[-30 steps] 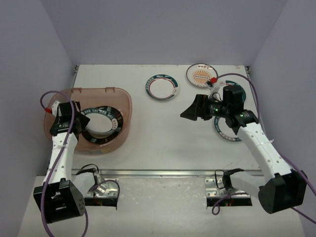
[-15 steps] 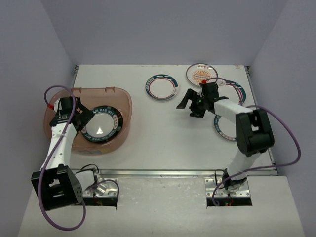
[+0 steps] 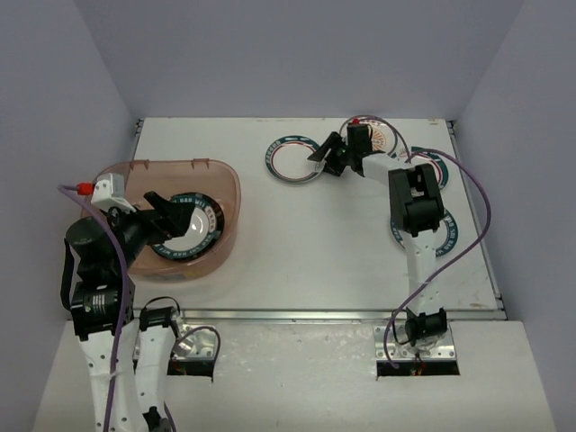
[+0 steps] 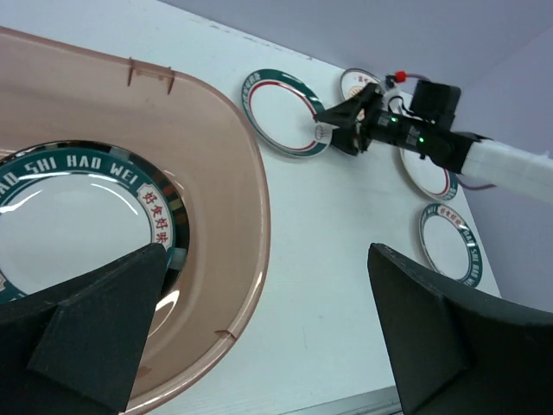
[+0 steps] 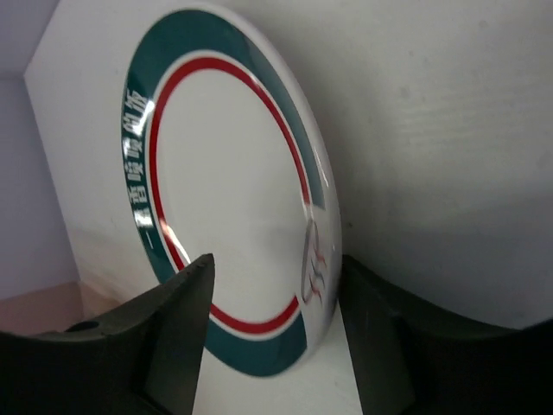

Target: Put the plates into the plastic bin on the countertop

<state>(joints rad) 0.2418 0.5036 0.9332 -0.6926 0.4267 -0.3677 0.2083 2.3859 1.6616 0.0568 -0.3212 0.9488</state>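
Left gripper [image 3: 165, 211] is now spread wide and drawn back over the near-left part of the translucent pinkish-brown plastic bin [image 3: 180, 164]. A second ago it was clamped on the round dark-rimmed ceramic plate [image 3: 193, 232], which sat tilted. That plate now lies flat inside the bin with nothing touching it, so we call that drop done.

Right gripper [image 3: 321, 155] has swung from mid-table to the back centre. It now straddles the right rim of the round white plate with the teal-and-red rim [image 3: 290, 162], and its jaws have come in from fully spread. The wrist view shows a finger on each side of the rim, but we cannot tell if they bite yet. We judge the next pick is just starting. That plate is still flat on the flat white countertop [image 3: 315, 243], well apart from the bin.

Counts:
- Four plates on the countertop:
  - the one being straddled
  - the round orange sunburst plate [image 4: 354, 82], back right
  - a second teal-and-red-rimmed plate [image 4: 428, 177], on the right side
  - a teal-rimmed plate [image 4: 447, 242], also on the right side
- In the bin, one plate shows on top. A darker edge beneath it hints at more, but we cannot count the stack.
- One bin.
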